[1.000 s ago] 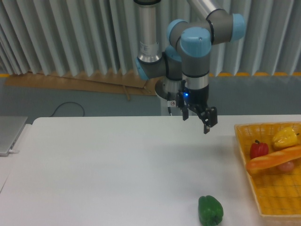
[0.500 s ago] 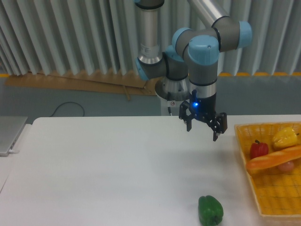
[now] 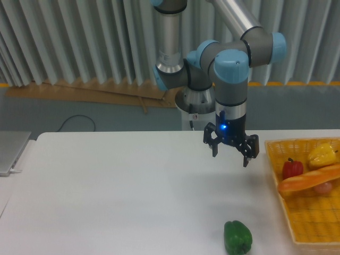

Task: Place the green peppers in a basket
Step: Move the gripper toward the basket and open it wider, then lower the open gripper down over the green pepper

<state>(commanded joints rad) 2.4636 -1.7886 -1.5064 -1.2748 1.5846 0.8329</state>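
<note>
Camera view, fixed | table [image 3: 106,191]: we see it bare white around the work | basket [image 3: 276,159]: far right, already holding a red pepper, a yellow pepper and an orange item | gripper [image 3: 231,154]: spread, empty, high above the table | green pepper [image 3: 237,237]: near front edge, well apart from the gripper | risk: we judge glossy lobes may slip from the fingers, or a nudge may roll it off the edge.

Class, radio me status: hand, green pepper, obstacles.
Hand open, empty, above table. Green pepper near front edge, untouched. Basket right. Path clear.
</note>
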